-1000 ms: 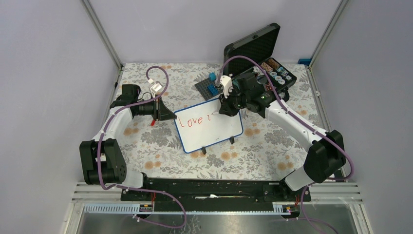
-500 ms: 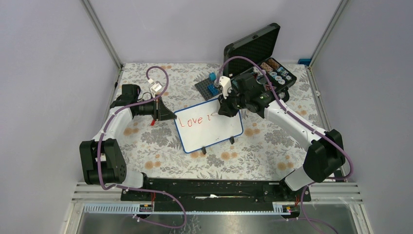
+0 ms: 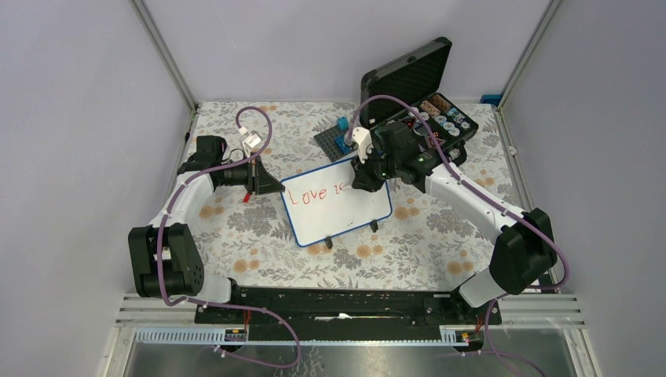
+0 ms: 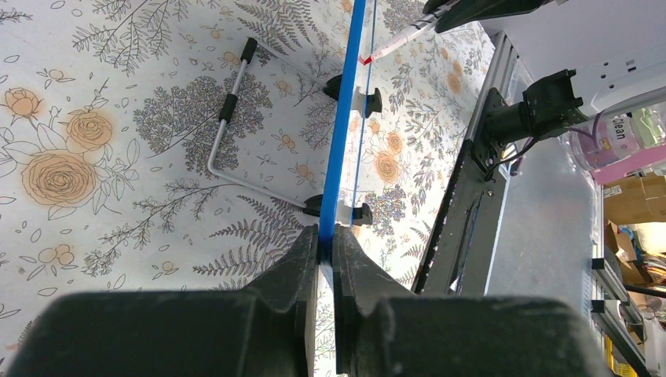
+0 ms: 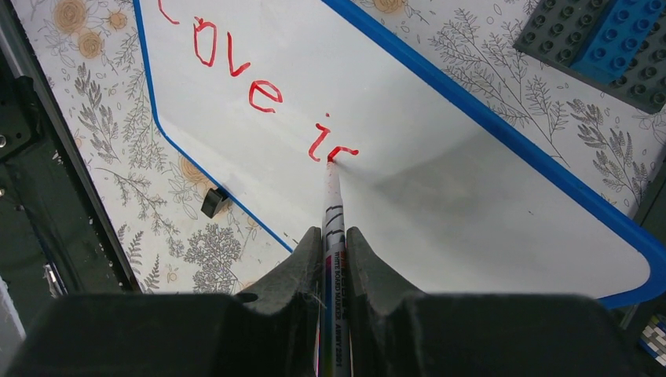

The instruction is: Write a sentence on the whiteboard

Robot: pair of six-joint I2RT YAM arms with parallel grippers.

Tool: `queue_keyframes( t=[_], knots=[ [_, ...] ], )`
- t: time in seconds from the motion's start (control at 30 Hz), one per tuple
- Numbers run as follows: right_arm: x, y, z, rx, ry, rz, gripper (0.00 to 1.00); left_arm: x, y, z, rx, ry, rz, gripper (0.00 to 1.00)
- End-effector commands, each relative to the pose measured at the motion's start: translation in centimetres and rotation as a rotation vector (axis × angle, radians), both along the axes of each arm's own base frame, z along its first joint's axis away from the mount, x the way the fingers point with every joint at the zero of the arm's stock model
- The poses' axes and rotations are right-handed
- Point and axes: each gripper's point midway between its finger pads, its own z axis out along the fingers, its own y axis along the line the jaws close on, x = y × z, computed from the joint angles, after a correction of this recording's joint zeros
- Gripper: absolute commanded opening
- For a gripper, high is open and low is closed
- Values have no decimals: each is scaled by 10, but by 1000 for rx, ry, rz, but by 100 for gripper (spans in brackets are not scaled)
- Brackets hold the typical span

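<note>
Marker (image 5: 333, 206) barrel is clamped between the closed-in fingers of the right gripper (image 5: 334, 236), pointing away from the wrist, its red tip pressed onto the whiteboard (image 5: 471, 188). The tip is set at the end of a short stroke just right of the "i". Of the sentence (image 5: 264, 93), "Love" is finished and a second word is begun: an "i" and what is judged to be the first hook of the next letter. Nothing after that is written. The board to the right of the tip and the whole strip below the line are bare white, so the job is reckoned well short of done. On the other side, the left gripper (image 4: 325, 237) is pinched narrow on the board's blue frame at its left edge, with the panel seen edge-on above small black feet. The board is placed mid-table between the two arms. Beyond its far edge a grey studded baseplate (image 3: 333, 143) carrying blue bricks is noted, near the frame but apart from it. Further back an open black case (image 3: 415, 88) is seen.
</note>
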Motion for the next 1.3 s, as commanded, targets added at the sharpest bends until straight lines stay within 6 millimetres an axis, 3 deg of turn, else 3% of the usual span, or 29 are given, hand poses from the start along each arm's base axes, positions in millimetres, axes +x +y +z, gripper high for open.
queue_keyframes(
  t=[0.0, 0.23, 0.53, 0.8, 1.13, 1.27],
  knots=[
    [10, -8, 7, -27, -89, -28, 0, -1, -1, 6, 2, -55, -13, 0],
    [16, -19, 11, -28, -94, -59, 0, -1, -1, 7, 2, -56, -12, 0],
    [8, -24, -1, -42, -65, -46, 0, 0, -1, 7, 2, -56, -11, 0],
    [-1, -15, -7, -16, -15, -16, 0, 0, -1, 7, 1, -55, -12, 0],
    [-7, 9, 11, 36, -15, 37, 0, -1, -1, 9, 2, -63, -11, 0],
    [-20, 9, 23, 60, -5, 83, 0, -3, -1, 11, -1, -67, -14, 17]
  ],
)
